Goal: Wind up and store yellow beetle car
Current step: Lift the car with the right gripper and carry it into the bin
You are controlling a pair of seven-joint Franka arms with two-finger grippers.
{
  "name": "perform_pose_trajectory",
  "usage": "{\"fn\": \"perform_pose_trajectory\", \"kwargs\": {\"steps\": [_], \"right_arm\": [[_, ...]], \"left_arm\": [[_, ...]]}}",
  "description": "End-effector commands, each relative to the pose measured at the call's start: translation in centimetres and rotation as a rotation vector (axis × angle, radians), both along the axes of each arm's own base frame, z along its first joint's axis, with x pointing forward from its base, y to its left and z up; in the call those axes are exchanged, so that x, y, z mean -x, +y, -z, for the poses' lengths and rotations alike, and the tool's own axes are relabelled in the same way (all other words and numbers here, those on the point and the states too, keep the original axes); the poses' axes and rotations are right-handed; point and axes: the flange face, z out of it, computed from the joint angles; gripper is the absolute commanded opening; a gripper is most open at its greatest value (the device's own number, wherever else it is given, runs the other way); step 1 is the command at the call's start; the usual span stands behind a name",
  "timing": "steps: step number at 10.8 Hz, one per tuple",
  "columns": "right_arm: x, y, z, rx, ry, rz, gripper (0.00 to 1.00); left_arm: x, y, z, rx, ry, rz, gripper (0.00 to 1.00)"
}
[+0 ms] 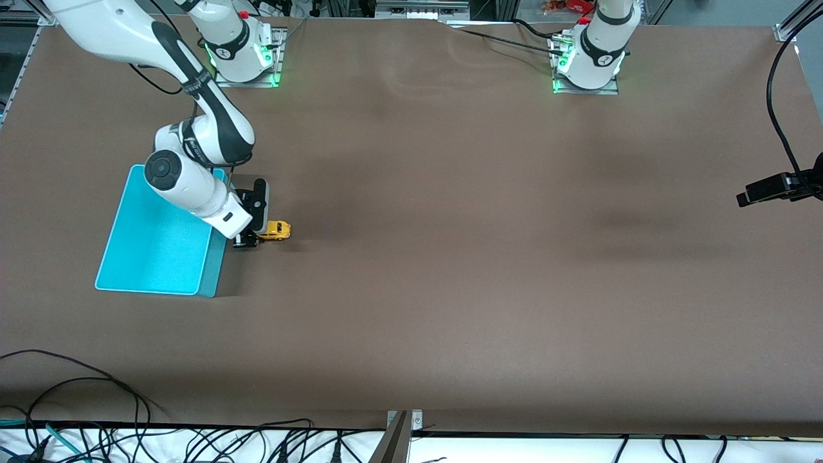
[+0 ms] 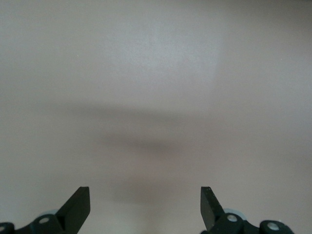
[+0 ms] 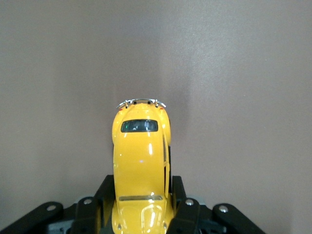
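turquoise bin just beside right gripper — only obstacle | brown table bare elsewhere

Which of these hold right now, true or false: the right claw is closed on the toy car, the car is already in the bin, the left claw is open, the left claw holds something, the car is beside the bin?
1. The right claw is closed on the toy car. True.
2. The car is already in the bin. False: it is outside, in the right claw.
3. The left claw is open. True.
4. The left claw holds something. False: nothing is between its fingers; it waits above bare table.
5. The car is beside the bin, toward the middle of the table. True.
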Motion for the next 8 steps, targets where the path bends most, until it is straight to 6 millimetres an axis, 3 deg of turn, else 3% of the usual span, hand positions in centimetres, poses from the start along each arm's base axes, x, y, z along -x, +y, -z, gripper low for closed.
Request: {"fn": "perform_pose_trajectory", "kwargs": {"steps": [1,3,5,6,8], "right_arm": [[0.1,-0.3,-4.5,0.030,0.031,-0.001,0.00],[0.7,-0.6,-9.4,0.040,0.052,0.029,0.00],[0.1,-1.4,-13.2,0.045,0.091,0.027,0.00],[-0.9,-3.4,-14.5,0.047,0.104,0.006,0.00],[-2.4,-8.1,-14.6,0.051,0.119,-0.028,0.00]], "left_arm": [[0.4,-0.4,-0.3,0.017,-0.011,-0.001,1.00],[0.4,-0.4,-0.4,0.017,-0.012,-0.001,1.00],[0.4,-0.4,-0.4,0.017,-0.012,-0.001,1.00],[0.4,-0.4,-0.4,0.017,-0.012,-0.001,1.00],[0.4,-0.4,-0.4,0.017,-0.012,0.001,1.00]]}}
